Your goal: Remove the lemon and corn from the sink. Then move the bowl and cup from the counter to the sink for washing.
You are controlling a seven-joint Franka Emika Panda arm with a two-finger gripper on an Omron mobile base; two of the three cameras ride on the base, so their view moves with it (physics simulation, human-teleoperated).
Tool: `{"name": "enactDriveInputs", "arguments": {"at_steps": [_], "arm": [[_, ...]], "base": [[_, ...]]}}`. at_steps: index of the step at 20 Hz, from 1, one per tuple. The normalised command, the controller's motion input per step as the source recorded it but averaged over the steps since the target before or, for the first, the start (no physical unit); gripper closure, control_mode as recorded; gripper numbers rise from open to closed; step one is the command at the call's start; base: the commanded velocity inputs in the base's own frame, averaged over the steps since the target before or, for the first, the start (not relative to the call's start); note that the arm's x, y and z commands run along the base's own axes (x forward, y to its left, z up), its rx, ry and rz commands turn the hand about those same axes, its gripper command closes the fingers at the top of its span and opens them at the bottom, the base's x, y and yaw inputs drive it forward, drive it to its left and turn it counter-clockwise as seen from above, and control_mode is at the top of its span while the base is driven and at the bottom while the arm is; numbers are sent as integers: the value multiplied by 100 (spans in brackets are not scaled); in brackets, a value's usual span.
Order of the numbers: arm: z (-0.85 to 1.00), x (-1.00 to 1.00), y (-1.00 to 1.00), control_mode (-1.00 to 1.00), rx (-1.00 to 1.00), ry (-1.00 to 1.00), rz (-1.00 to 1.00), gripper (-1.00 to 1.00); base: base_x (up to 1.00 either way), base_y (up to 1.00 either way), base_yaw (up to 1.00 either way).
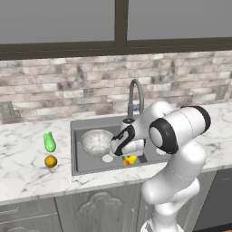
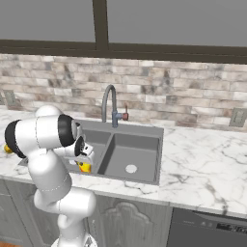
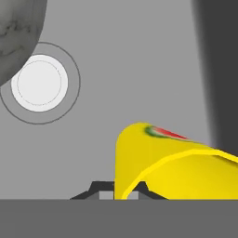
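My gripper [image 1: 129, 155] hangs low inside the left basin of the grey sink [image 1: 73, 149], shut on the rim wall of the yellow cup [image 1: 130, 160]. In the hand view the cup [image 3: 176, 162] lies tilted with its red mark up, its wall between my gripper's [image 3: 118, 189] jaws. The speckled grey bowl [image 1: 96, 141] sits in the same basin, left of the cup, and its edge shows as the bowl [image 3: 18, 32] beside the white drain [image 3: 39, 82]. The green corn [image 1: 50, 142] and the orange-yellow lemon [image 1: 50, 161] rest on the counter left of the sink. The cup [image 2: 85, 167] shows below my hand [image 2: 84, 160].
A curved grey faucet [image 1: 135, 93] rises behind the sink. The right basin [image 2: 132, 154] holds nothing but its drain. Marble counter [image 2: 202, 164] stretches to the right, with a brick wall and wall outlets behind it. My arm's elbow looms over the sink's front edge.
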Motion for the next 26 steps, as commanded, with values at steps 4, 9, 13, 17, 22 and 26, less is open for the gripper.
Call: {"name": "enactDriveInputs", "arguments": {"at_steps": [4, 9, 13, 17, 22, 26], "arm": [[-10, 0, 2, -100, 0, -4, 0, 100], [-11, 0, 2, -100, 1, -3, 0, 100], [-11, 0, 0, -100, 0, -2, 0, 100], [-7, -2, 0, -100, 0, -2, 0, 100], [-2, -2, 0, -100, 0, -1, 0, -100], [0, 0, 0, -100, 0, -1, 0, -100]], "base": [[0, 0, 0], [0, 0, 0], [0, 0, 0], [0, 0, 0], [0, 0, 0], [0, 0, 0]]}}
